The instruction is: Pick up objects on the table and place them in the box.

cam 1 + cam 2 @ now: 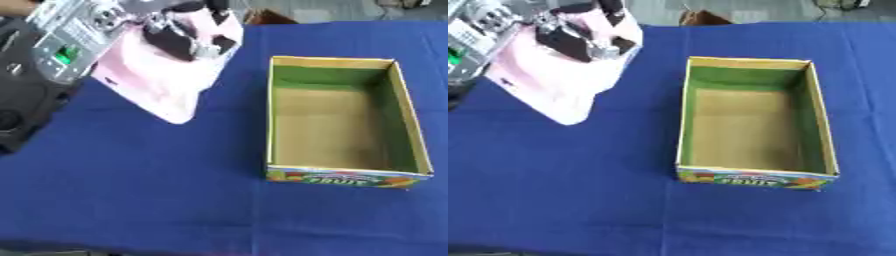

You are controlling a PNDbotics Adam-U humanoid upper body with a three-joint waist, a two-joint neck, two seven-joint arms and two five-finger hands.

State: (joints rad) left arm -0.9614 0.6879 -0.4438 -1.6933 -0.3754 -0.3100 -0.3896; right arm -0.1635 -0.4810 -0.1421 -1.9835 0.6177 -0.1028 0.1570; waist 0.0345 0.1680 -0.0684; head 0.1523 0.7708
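My left hand [185, 36] is at the upper left, its black fingers curled round a pale pink soft package [162, 80]. The package hangs tilted above the blue tablecloth, its lower corner pointing down near the cloth, left of the box. An open cardboard box [411, 125] with green inner walls, a brown floor and a fruit print on its front stands to the right; nothing shows inside it. The silver and black left forearm [66, 35] enters from the upper left corner. My right hand shows in neither view.
A blue cloth [140, 190] covers the table. A brown object [702, 19] sits at the far edge beyond the cloth. Grey floor lies past the table's far side.
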